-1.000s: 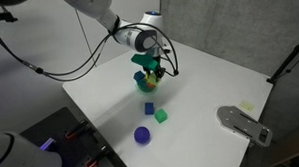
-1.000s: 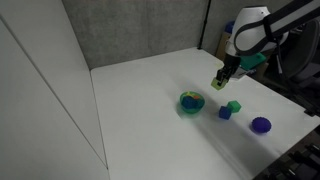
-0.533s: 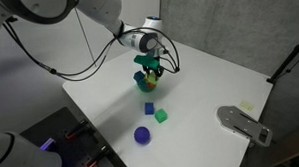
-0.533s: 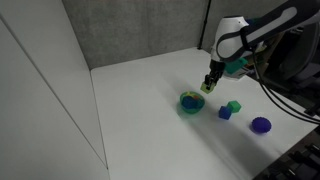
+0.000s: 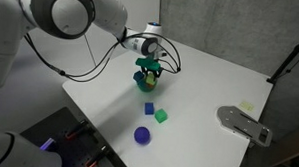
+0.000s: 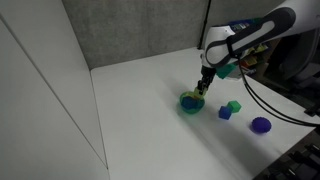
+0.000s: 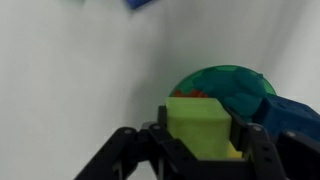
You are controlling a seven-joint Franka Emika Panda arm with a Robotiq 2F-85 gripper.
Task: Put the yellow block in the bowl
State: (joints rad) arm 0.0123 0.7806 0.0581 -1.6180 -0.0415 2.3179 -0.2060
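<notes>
End effector (image 6: 203,88) is clamped on the yellow block (image 7: 200,123), holding it just over the rim of the green bowl (image 6: 190,103). Green cube (image 6: 234,106) and blue cube (image 6: 225,113) sit near it on the tabletop (image 6: 140,110).

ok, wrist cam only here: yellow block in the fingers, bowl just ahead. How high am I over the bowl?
Observer: Low. In an exterior view the gripper hangs just above the rim of the bowl.
Operator: Centred?
Observer: No, it sits toward one side of the rim. I cannot tell if the yellow block would clear it.
Operator: Anything crowding the bowl?
Observer: Yes, a dark blue block sticks out over its rim. The green cube, blue cube and round purple object all stand apart from it.
</notes>
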